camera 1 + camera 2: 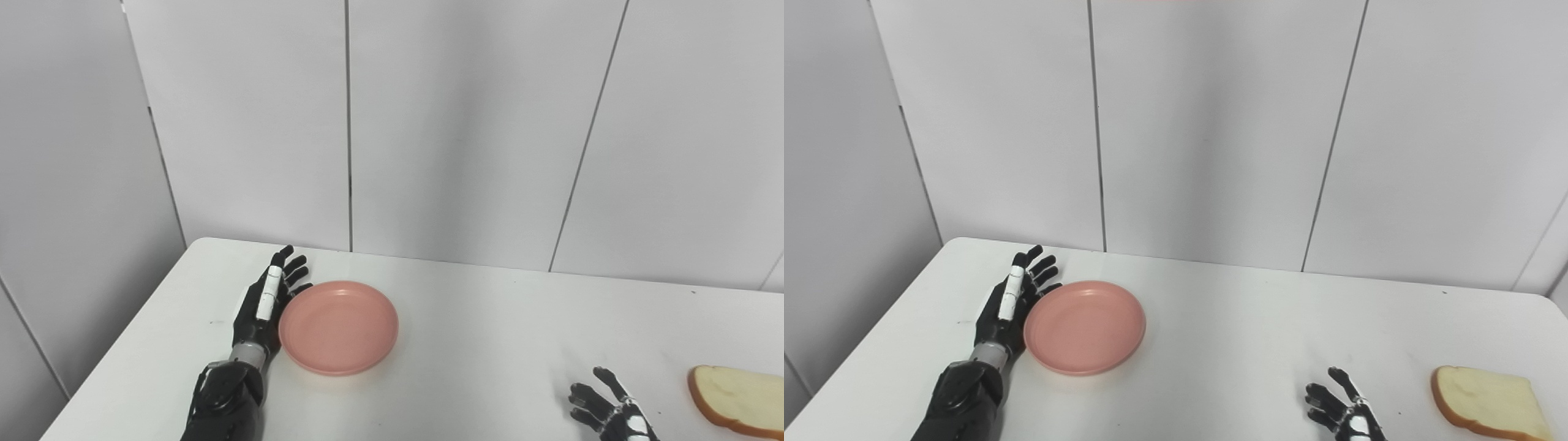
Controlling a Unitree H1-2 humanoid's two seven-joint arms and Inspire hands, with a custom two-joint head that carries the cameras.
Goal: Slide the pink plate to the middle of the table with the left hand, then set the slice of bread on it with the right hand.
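The pink plate (338,326) lies flat on the white table (478,343), left of the middle. My left hand (264,300) is open, fingers straight and pointing away, its palm side against the plate's left rim. The slice of bread (738,400) lies flat at the table's right front; it also shows in the right eye view (1488,401). My right hand (609,407) is open with fingers spread, low at the front edge, left of the bread and apart from it. It holds nothing.
Grey wall panels (429,122) stand right behind the table's far edge. The table's left edge runs diagonally close beside my left arm (223,398). Bare tabletop lies between the plate and the bread.
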